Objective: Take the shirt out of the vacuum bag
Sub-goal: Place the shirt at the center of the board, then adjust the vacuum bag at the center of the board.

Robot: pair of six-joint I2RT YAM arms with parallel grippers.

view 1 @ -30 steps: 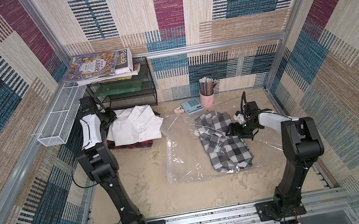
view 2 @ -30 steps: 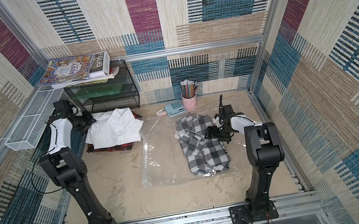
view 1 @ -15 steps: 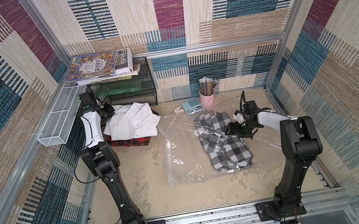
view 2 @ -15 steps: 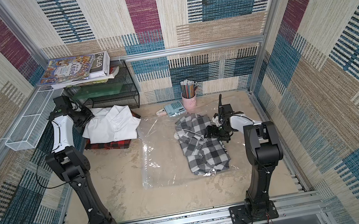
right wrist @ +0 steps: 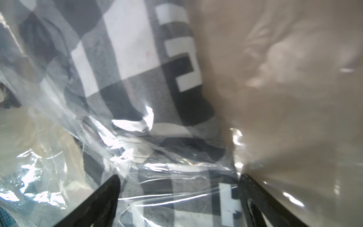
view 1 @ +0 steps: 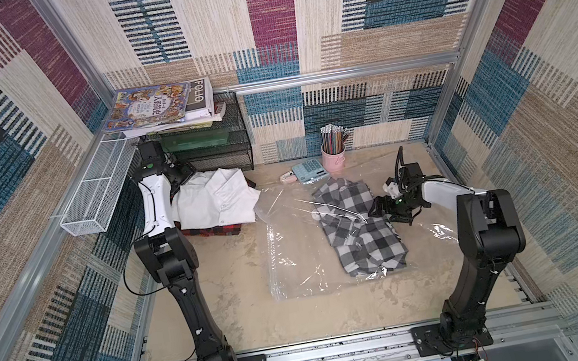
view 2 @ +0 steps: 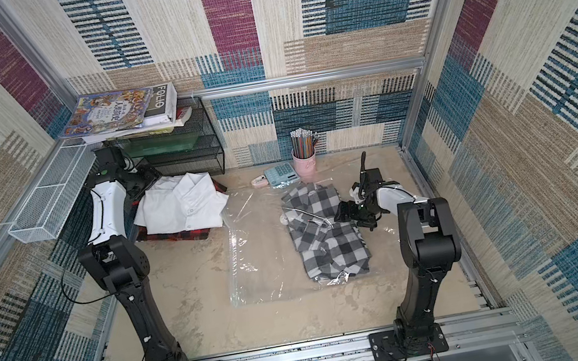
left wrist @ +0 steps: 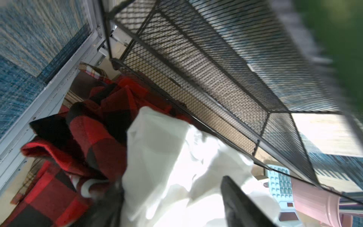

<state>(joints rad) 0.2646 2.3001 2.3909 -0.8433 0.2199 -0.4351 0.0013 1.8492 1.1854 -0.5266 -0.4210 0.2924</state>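
Tabletop [view 1: 234, 296]: checked shirt [view 1: 365, 243] in vacuum bag [view 1: 293, 265]

Both top views look steeply down from high above the near edge toward the far wall, sharing nearly the whole table [view 1: 239, 273]. Left wrist view: very close, far left, facing white shirt [left wrist: 176, 157] and black mesh rack [left wrist: 216, 59]. Right wrist view: close over the checked shirt [right wrist: 127, 49] under vacuum bag [right wrist: 49, 157] film, at right.

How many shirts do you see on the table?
3: white shirt far left; red one under it; checked one in the bag. Others may be hidden.
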